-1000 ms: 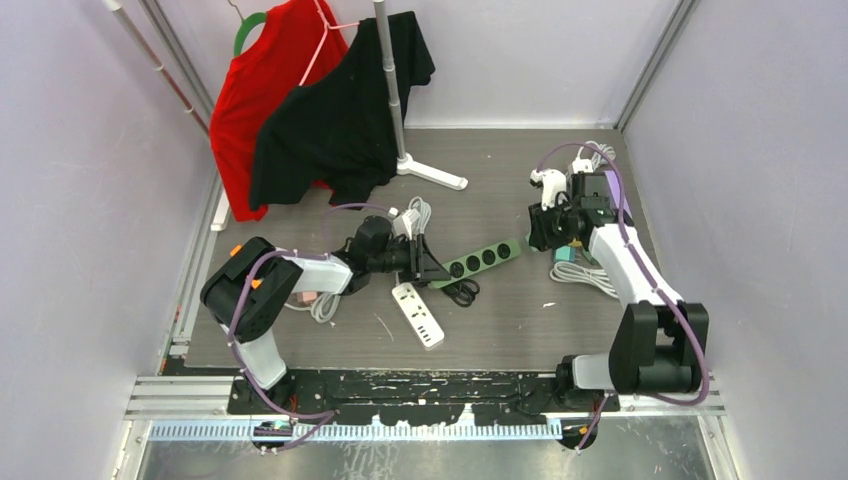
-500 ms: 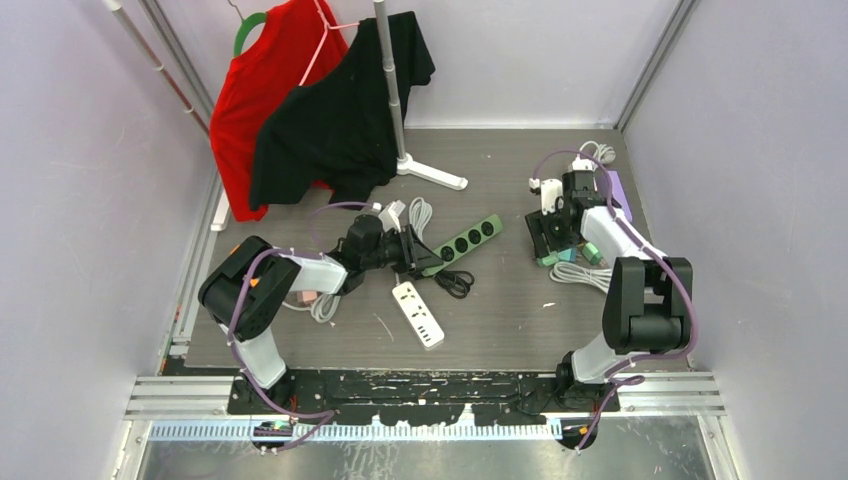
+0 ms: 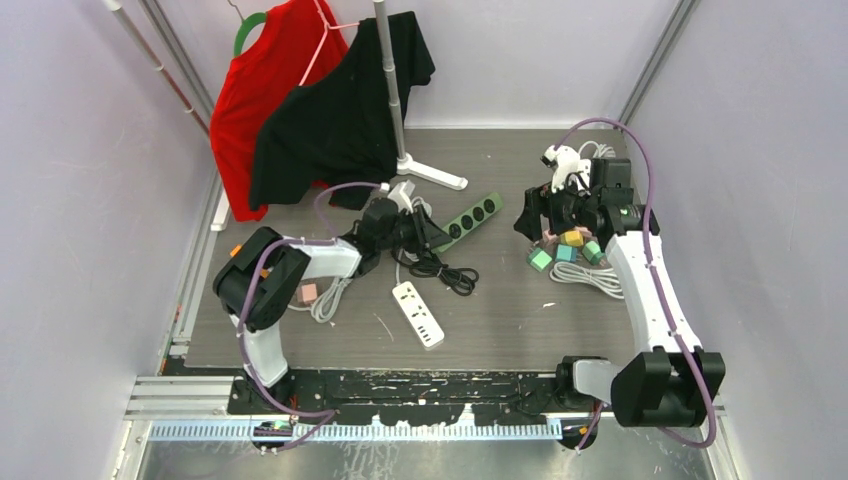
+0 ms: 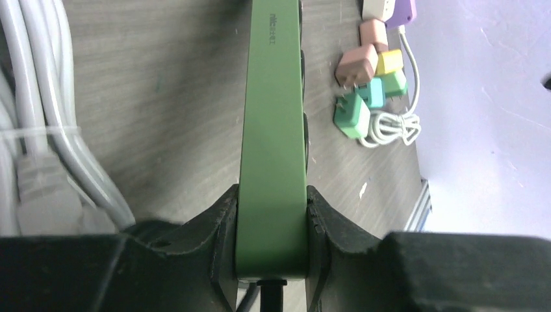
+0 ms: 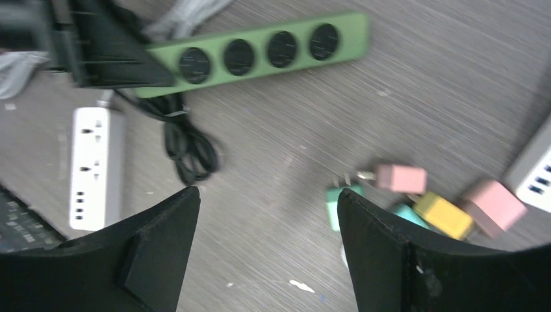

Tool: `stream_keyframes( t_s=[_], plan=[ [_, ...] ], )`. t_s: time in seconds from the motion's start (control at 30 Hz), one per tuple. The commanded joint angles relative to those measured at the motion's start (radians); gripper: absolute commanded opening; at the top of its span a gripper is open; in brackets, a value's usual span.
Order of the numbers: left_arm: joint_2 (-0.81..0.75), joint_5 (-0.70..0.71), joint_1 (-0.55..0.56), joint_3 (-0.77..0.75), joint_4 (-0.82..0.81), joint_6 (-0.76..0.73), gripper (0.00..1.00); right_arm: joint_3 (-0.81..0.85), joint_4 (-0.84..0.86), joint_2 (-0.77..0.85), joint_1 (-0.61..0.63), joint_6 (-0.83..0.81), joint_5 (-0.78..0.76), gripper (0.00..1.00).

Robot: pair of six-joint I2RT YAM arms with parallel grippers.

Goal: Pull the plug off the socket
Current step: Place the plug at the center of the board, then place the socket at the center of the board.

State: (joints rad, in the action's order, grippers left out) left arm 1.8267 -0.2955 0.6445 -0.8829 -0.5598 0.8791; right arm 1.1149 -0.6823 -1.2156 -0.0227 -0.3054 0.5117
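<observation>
Compared with a second ago, the left gripper (image 4: 271,195) has swung the green power strip (image 3: 470,219) slightly, so its free end now angles more toward the table's (image 3: 500,330) far edge while still reaching out to the right. The gripper is clenched on the strip's cord end, as it was then. A second ago the right gripper (image 5: 268,195) was shut at the strip's far end. It has since let go and lifted clear, and its fingers stand wide apart with nothing between them. The green plug (image 3: 540,259) is out of the socket and lies on the table well to the right of the strip, near the right edge, at the near-left fringe of a cluster of coloured adapters (image 3: 572,242).

The left wrist view shows what the overhead view cannot: both fingers press flat against the strip's long sides, and the strip's own black lead leaves just below them. White cables (image 4: 39,130) are bundled to the left. The right wrist view looks down on the strip's face — four round sockets, none with a plug in it. Toward the near edge from the strip it also takes in the white power strip (image 5: 91,169) and a coiled black cord (image 5: 188,146).
</observation>
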Motion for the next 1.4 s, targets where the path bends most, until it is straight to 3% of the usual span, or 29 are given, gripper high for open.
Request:
stream_keyframes(
  t_s=[0.0, 0.23, 0.47, 0.57, 0.67, 0.83, 1.2, 1.37],
  plan=[
    [0.061, 0.036, 0.004, -0.127, 0.057, -0.098, 0.02, -0.026, 0.026, 0.066, -0.009, 0.048, 0.225, 0.83],
    [0.223, 0.075, 0.025, -0.343, 0.044, -0.03, 0.01, -0.073, 0.09, 0.109, -0.089, 0.103, 0.231, 0.83],
    [0.478, 0.109, 0.079, -0.663, 0.102, 0.065, 0.04, -0.104, 0.137, 0.118, -0.13, 0.149, 0.23, 0.83],
    [0.547, 0.152, 0.091, -0.791, 0.167, 0.069, 0.18, -0.108, 0.142, 0.116, -0.133, 0.15, 0.227, 0.83],
    [0.572, 0.21, 0.101, -0.845, 0.221, 0.039, 0.43, -0.11, 0.142, 0.116, -0.136, 0.15, 0.229, 0.83],
    [0.475, 0.274, 0.107, -0.819, 0.279, -0.097, 0.67, -0.116, 0.148, 0.119, -0.135, 0.15, 0.236, 0.83],
    [0.106, 0.401, 0.171, -0.618, 0.434, -0.533, 0.8, -0.128, 0.148, 0.139, -0.135, 0.138, 0.292, 0.83],
    [-0.143, 0.459, 0.203, -0.382, 0.422, -0.641, 0.85, -0.136, 0.144, 0.149, -0.135, 0.122, 0.31, 0.83]
  ],
)
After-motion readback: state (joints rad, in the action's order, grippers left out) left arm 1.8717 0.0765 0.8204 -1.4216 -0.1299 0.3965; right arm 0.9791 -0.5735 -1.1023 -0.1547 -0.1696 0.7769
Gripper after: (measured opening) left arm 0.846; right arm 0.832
